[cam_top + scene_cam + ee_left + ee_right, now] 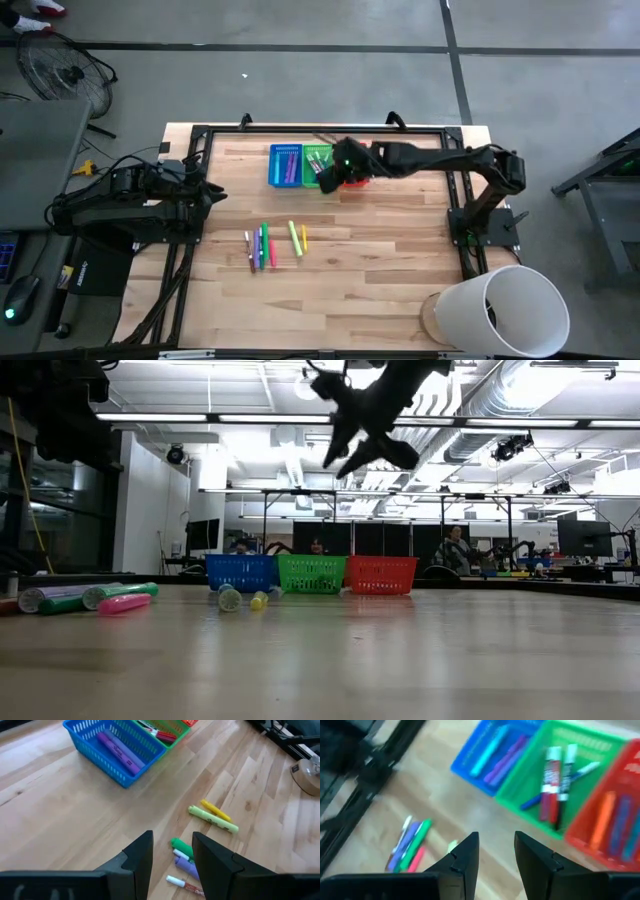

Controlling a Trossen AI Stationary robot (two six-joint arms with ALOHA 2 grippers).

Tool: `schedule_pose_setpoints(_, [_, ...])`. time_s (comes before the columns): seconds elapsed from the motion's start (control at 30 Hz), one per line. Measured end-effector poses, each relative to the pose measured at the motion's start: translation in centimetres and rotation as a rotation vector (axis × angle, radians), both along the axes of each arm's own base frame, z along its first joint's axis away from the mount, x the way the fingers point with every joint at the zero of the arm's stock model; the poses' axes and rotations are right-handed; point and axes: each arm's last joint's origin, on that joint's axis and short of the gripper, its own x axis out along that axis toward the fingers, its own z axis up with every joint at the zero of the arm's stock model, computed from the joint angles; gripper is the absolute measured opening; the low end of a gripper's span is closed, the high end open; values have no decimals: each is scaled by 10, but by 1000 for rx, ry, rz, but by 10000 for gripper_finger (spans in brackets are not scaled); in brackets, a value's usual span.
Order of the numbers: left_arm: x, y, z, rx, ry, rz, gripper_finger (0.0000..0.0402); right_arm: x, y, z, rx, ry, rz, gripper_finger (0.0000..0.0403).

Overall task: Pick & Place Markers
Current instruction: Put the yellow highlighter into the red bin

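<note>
Above the green basket (318, 164), the right gripper (328, 178) hangs open and empty, so reaching down for the loose markers (272, 243) could bump a basket or push markers away.

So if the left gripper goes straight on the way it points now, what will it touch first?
Probably the loose markers on the table: in its wrist view they lie right past the open left gripper, the green one nearest its line. Depth is unclear, so it may meet the bare table first. The blue basket lies farther off.
</note>
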Motion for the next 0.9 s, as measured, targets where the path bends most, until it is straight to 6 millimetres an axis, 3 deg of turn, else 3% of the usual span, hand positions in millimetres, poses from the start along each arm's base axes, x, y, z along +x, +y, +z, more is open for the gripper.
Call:
schedule_pose_setpoints(0.23, [-2,-2,-3,-39,37,-40,136,5,36,1,-58,4,110,112])
schedule_pose_setpoints(0.57, [-3,-2,-4,-42,52,-34,136,13,70,6,-78,-105,49,112])
schedule_pose_setpoints(0.9, [-3,-2,-4,-63,46,-15,136,28,78,25,-149,-347,91,112])
